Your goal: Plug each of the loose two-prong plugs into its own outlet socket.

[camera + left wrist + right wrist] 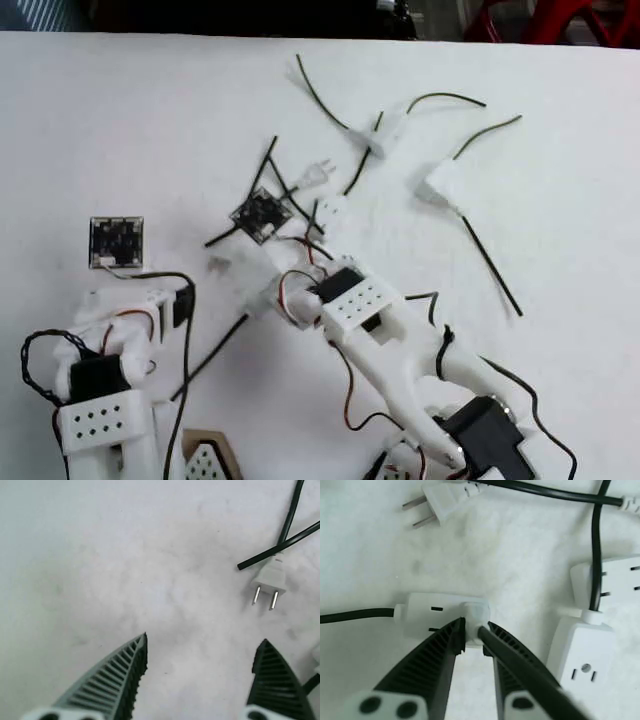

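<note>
Small white plug body (476, 614) sits butted against the end of a white socket block (427, 616) with a black cord, about mid-table. My right gripper (471, 630) is clamped on it, fingers pinched tight. Whether the prongs are fully home, I can't tell. I read this as the seating step, so the next move calls for a straight push along the block, then a clean release. Farther out lies a loose white two-prong plug (437, 502), prongs bare, with a white power strip (600, 630) close by. Over on the left, my left gripper (204, 640) hangs with fingers wide apart above the bare white table (100, 555) — a second white plug on a black cord (270, 575) lies near it.
</note>
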Motion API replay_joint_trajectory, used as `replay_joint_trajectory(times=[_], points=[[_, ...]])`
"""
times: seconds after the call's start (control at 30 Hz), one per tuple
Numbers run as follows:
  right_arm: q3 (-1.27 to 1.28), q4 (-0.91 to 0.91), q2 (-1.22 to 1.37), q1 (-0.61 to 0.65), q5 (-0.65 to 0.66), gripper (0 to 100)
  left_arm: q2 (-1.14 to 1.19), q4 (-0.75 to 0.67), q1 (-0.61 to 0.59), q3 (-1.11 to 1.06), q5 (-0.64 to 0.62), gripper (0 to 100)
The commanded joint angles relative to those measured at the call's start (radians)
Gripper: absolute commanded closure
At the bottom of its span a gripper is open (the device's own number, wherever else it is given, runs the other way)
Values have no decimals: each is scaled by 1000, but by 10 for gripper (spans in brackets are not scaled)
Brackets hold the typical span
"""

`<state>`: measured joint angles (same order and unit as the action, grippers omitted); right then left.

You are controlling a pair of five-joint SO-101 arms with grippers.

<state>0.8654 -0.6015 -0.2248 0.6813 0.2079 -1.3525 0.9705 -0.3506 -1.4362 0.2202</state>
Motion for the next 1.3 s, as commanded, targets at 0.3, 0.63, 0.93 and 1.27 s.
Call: replay_joint_trajectory(times=[0.3,0.63,0.93,1.27], points=[[-78,-108,-245,-50,3,981,-19,-20,-10,6,-6,669],[-341,-193,-268,-306,-29,981,-19,-20,-10,5,-6,669],[-586,-122,-44,-562,-321,981,-19,-18,-10,5,-6,669],[-764,-8,286,-704,-493,981,-19,-17,-10,3,-6,669]])
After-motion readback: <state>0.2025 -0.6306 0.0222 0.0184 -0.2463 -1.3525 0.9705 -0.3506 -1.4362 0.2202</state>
